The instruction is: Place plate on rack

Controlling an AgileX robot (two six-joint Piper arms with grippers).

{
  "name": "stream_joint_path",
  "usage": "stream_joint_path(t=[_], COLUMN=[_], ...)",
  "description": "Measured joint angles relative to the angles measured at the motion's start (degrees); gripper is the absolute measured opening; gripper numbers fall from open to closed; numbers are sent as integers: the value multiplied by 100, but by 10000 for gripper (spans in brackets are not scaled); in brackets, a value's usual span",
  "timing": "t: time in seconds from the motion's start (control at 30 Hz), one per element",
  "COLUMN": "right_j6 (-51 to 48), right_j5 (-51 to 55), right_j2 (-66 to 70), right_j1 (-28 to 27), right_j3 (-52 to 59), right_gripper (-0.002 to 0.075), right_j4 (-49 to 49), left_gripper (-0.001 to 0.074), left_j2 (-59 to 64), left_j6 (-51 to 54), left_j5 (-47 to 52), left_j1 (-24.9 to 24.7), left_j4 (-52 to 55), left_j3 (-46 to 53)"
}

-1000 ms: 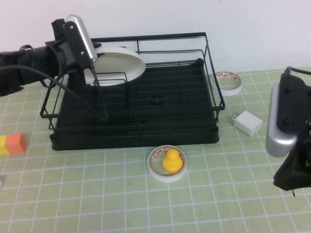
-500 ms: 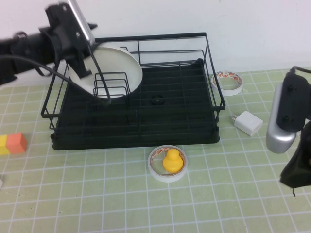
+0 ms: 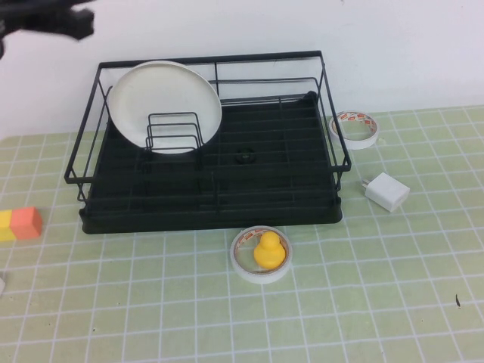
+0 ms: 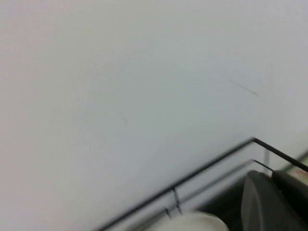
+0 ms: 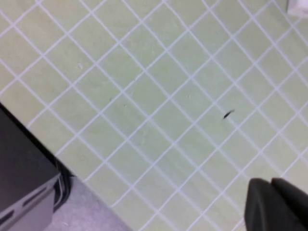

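Observation:
The white plate (image 3: pixel 164 105) stands on edge in the back left of the black wire rack (image 3: pixel 212 204), leaning against the upright loop dividers (image 3: pixel 172 132). My left gripper (image 4: pixel 273 179) is raised near the wall above the rack's back left corner, its dark fingers together and empty. Only a dark part of that arm (image 3: pixel 53 19) shows in the high view's top left corner. The plate's top edge (image 4: pixel 192 222) and the rack's top rail (image 4: pixel 211 163) show below it in the left wrist view. My right gripper (image 5: pixel 272 185) is shut and empty over the green mat, out of the high view.
A tape ring holding a yellow duck (image 3: pixel 260 253) lies in front of the rack. Another tape ring (image 3: pixel 354 128) and a white charger (image 3: pixel 386 190) lie to the rack's right. An orange-yellow block (image 3: pixel 19 224) sits at the left edge. A dark box (image 5: pixel 19 173) stands off the mat's edge.
My left gripper has let go of the plate, which now stands in the rack, and has lifted up and away to the top left. My right arm has withdrawn from the high view.

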Motion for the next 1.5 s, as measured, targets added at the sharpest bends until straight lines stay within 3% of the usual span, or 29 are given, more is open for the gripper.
stream_joint_path(t=[0.13,0.33,0.53,0.77,1.03,1.5], right_j6=[271,428,502,536,536,536], right_j5=[-184,-1521,-2506,-2751,-2841,-2841], right_j2=[-777,-2104,-3194,-3598,-3612,-3612], right_j1=[0,0,0,0,0,0], right_j3=[703,2116,3480,4248,4274,4277], right_gripper=[2,2,2,1,1,1], right_j4=[0,132,481,932,1112,1116], left_gripper=[0,0,0,0,0,0], left_j2=[-804,-2089,-3311,-4863,-5921,-6022], left_j6=[-1274,-2611,-2960,-3022,-3022,-3022], left_j5=[329,738,945,1192,1164,1482], left_j1=[0,0,0,0,0,0], left_j4=[846,1275,1283,1331,1343,1343], left_j3=[663,1948,3508,4827,5198,5214])
